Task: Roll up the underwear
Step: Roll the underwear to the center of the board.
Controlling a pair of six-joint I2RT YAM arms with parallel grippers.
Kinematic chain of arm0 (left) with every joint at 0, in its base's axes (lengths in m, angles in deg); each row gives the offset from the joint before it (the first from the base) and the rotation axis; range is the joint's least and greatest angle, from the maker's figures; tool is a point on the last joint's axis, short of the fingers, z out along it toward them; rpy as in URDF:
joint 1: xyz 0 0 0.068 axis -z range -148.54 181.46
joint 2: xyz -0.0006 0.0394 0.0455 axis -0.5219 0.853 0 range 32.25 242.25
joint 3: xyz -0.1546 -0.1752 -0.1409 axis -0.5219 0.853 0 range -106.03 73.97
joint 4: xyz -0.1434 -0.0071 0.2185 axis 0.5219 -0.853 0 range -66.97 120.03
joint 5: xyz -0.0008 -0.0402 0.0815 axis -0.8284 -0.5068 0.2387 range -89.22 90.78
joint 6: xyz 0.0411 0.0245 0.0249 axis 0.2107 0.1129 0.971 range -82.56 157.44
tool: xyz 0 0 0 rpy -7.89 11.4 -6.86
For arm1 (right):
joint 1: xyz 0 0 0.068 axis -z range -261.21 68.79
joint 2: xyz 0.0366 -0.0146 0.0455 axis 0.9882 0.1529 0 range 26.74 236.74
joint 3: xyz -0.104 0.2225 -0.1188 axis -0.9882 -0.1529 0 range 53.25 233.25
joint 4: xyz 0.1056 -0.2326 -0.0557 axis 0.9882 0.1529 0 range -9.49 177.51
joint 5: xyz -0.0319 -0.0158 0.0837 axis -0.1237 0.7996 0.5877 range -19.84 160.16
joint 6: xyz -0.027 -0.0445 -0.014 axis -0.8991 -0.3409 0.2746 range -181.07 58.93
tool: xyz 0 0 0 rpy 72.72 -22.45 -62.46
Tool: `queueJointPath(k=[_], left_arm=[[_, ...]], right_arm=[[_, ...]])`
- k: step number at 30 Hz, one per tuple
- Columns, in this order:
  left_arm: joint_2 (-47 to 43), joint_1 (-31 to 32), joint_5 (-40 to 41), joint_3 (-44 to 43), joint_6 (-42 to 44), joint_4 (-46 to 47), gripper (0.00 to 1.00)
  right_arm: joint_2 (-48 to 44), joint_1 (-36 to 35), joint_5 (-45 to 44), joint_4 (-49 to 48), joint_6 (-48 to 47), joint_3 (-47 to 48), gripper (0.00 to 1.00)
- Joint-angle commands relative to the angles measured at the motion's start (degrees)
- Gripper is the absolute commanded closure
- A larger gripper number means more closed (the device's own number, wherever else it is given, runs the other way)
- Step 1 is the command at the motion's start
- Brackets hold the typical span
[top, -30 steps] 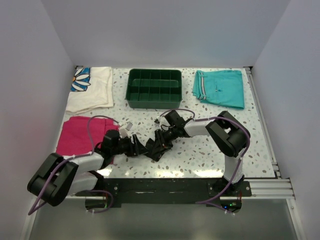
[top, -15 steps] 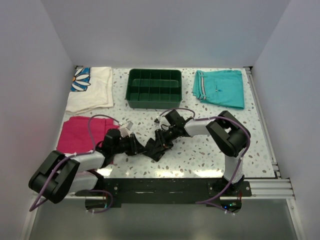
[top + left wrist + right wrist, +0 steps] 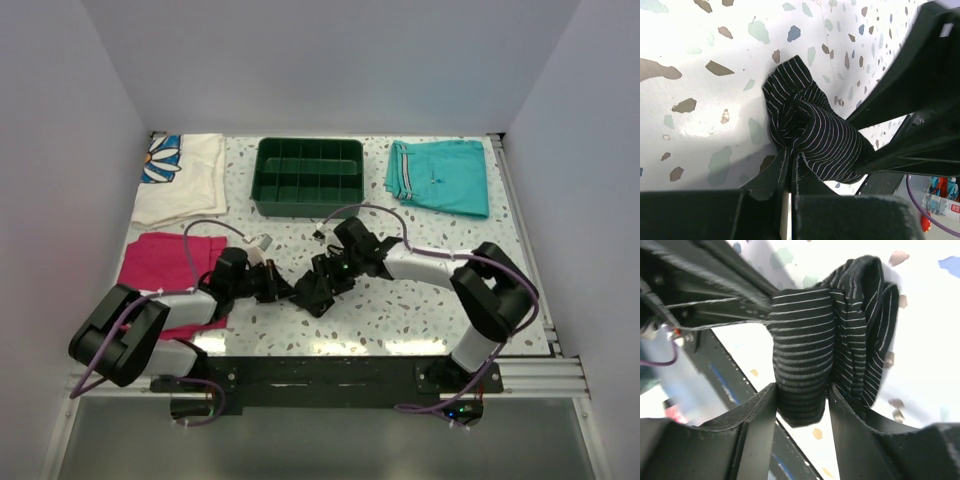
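Fingertips point(image 3: 771, 181) of the left gripper point(image 3: 790, 162) are pressed together on a thin fold of the black, finely striped soft-fabric underwear point(image 3: 815, 132), while the right gripper point(image 3: 802, 387) straddles and opens around the bunched roll. The bundle lies mid-way along the speckled tabletop point(image 3: 430, 315), nearer its front edge. If the left pinch slackens, the loosely wound fabric would probably spring open.

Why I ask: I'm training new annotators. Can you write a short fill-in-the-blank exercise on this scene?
The underwear is black with fine pale ____.
The left gripper is ____ on an edge of it.
Farther back on the table, the compartment tray is dark ____.
Part of the bundle sits between the two ____ of the right gripper.
Missing words: stripes; shut; green; fingers.
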Motion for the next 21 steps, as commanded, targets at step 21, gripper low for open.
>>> queueJointPath(k=[21], left_arm=[[4.02,-0.33,0.21,-7.43,4.53,-9.03,0.98]], right_arm=[[-8.27,-22.34,-45.48,4.35,-17.84,6.72,0.4]])
